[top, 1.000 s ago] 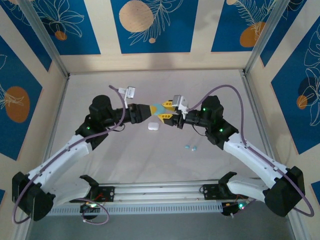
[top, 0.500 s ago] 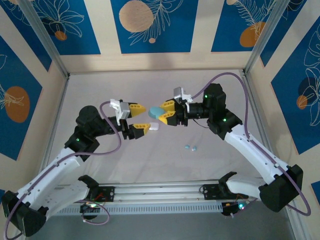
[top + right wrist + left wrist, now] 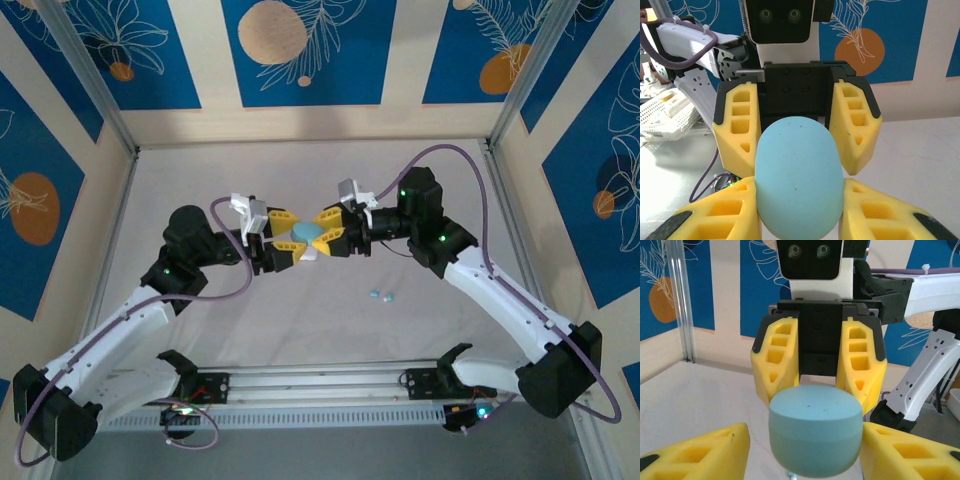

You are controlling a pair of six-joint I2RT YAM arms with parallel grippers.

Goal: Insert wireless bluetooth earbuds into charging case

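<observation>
In the middle of the top view, the left gripper (image 3: 296, 240) comes in from the left with its yellow fingers spread wide on either side of the cyan charging case (image 3: 306, 232). In its own wrist view a sliver of gap shows between one finger and the case, so it flanks the case without clamping it. The right gripper (image 3: 320, 234) meets it tip to tip from the right, and its fingers press both sides of the case and hold it off the table (image 3: 200, 180).

In the right wrist view the case is an egg-shaped oval with its long axis running up the frame. In the left wrist view it looks squat, with a flat top and rounded underside. A small white object (image 3: 314, 252) sits just below the fingers, mostly covered and hard to identify.

Two cyan earbuds (image 3: 382, 295) lie side by side on the table, lower right of the grippers and well apart from all the fingers. They are too small to tell which way they point.
</observation>
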